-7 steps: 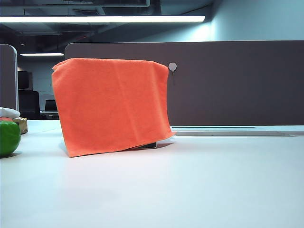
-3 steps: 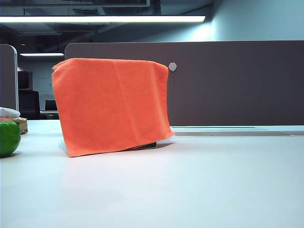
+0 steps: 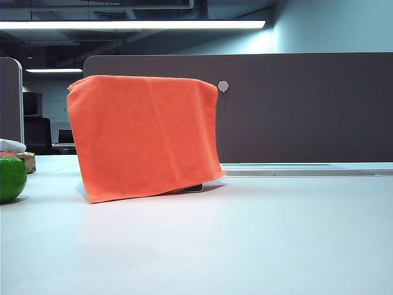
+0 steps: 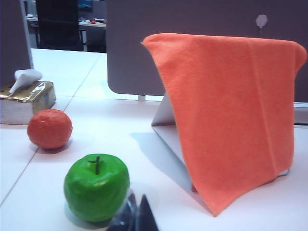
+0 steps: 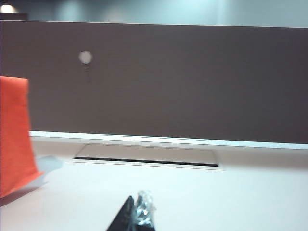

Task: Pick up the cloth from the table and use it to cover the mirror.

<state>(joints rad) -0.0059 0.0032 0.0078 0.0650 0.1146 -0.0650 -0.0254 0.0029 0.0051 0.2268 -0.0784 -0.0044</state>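
Cloth [image 3: 144, 135] — orange, draped over the upright mirror [image 4: 166, 118] on the white table [image 3: 245, 239], hiding its face. Left gripper [image 4: 135, 216] — fingers together, empty, near a green apple [image 4: 96, 186]. Right gripper [image 5: 135, 214] — fingers together, empty, well apart from the cloth.

A long light strip [image 3: 132, 24] glows high above the cloth [image 3: 144, 135], and the room behind it is dim and bluish. The table [image 3: 245, 239] looks bright and pale. A soft shadow lies on the table under the cloth. The right wrist view is a little soft in places. In the left wrist view the green apple [image 4: 96, 186] is a bit fuzzy.
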